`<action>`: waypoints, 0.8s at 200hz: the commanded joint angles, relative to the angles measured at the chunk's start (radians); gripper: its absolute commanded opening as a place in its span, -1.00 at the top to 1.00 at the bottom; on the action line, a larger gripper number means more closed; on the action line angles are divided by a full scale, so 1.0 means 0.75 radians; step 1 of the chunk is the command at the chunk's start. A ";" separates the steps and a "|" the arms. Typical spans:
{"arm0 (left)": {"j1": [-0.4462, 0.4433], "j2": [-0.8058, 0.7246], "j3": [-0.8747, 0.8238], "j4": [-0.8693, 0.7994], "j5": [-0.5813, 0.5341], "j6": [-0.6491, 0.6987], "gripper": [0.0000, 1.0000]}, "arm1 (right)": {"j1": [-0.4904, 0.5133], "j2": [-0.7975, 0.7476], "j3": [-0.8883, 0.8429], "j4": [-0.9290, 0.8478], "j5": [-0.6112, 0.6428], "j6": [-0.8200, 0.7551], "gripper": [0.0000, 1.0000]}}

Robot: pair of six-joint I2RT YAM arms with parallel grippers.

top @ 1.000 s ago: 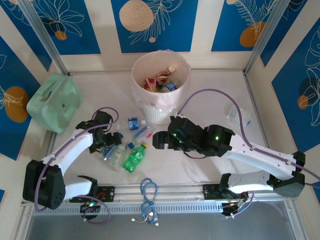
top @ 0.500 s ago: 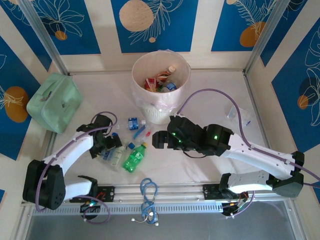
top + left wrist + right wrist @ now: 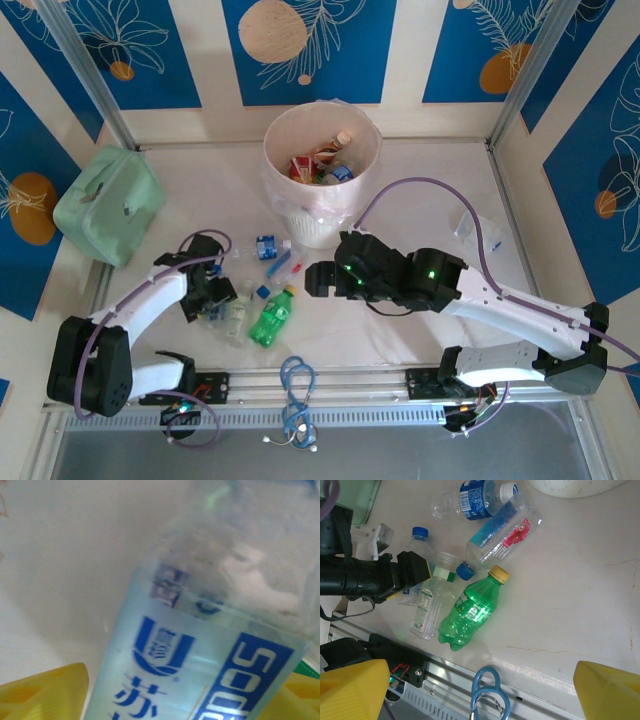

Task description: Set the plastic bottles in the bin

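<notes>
Looking down on a pale pinkish table, smooth and faintly streaked, boxed in by cream walls with blue panels of white leaves and orange discs. Metal posts slanting up at the far corners. Along the near edge, a metal rail with a blue cable looped over it.

Far middle of the table: a round cream bin with a thin plastic liner, several bottles already inside. At the far left by the wall, a mint-green case. Over on the right, a clear wrapper lying flat.

Between bin and rail, more bottles scattered on their sides:
- green bottle with a yellow cap
- white-labelled bottle just beside it
- red-and-blue-labelled bottle above those
- dark-blue-labelled bottle nearest the bin

Left gripper down at the left end of that scatter, yellow fingers either side of a pale-blue-labelled bottle lying on the table. Not clamped on it yet, only around it.

Right gripper hanging above bare table right of the green bottle, spread wide, holding nothing.
</notes>
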 commanded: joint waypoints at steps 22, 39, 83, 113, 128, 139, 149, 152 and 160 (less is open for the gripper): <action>0.013 -0.079 0.000 -0.032 -0.038 0.042 -0.32 | -0.015 -0.018 -0.020 0.021 -0.021 0.000 -0.87; 0.013 -0.118 0.029 -0.047 -0.045 0.070 -0.26 | -0.015 -0.020 -0.018 0.019 -0.018 0.000 -0.86; 0.012 -0.203 0.130 -0.097 -0.063 0.153 -0.14 | -0.025 -0.060 -0.020 0.036 -0.011 0.014 -0.85; -0.006 -0.271 0.258 -0.152 -0.033 0.194 -0.11 | -0.038 -0.094 0.021 0.040 -0.023 0.006 -0.85; -0.025 -0.324 0.342 -0.143 0.017 0.224 -0.11 | -0.056 -0.109 0.061 0.041 -0.038 -0.002 -0.85; -0.050 -0.357 0.401 -0.104 0.084 0.255 -0.11 | -0.080 -0.120 0.082 0.049 -0.059 -0.002 -0.85; -0.073 -0.381 0.449 -0.060 0.151 0.272 -0.11 | -0.118 -0.134 0.094 0.067 -0.107 0.005 -0.84; -0.082 -0.387 0.465 -0.039 0.179 0.280 -0.11 | -0.131 -0.140 0.097 0.074 -0.118 0.008 -0.84; -0.109 -0.400 0.499 0.012 0.248 0.290 -0.11 | -0.161 -0.150 0.100 0.093 -0.153 0.014 -0.82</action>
